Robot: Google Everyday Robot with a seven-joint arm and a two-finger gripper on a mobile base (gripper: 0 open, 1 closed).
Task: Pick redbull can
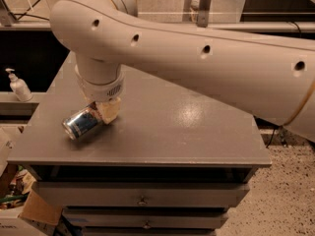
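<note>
The redbull can (81,123), silver and light blue with a shiny end facing me, lies tilted on its side at the left part of the grey cabinet top (187,132). My gripper (104,113) hangs from the big cream arm straight above the can's far end. Its cream fingers (110,111) are closed on the can's upper end. The wrist hides the far part of the can and one finger. The can's near end seems slightly off the surface, with a shadow beneath it.
A white pump bottle (18,86) stands on a lower shelf to the left. Drawers (142,199) sit below the cabinet top. Cardboard boxes (34,208) and clutter lie on the floor at the lower left. Speckled floor is on the right.
</note>
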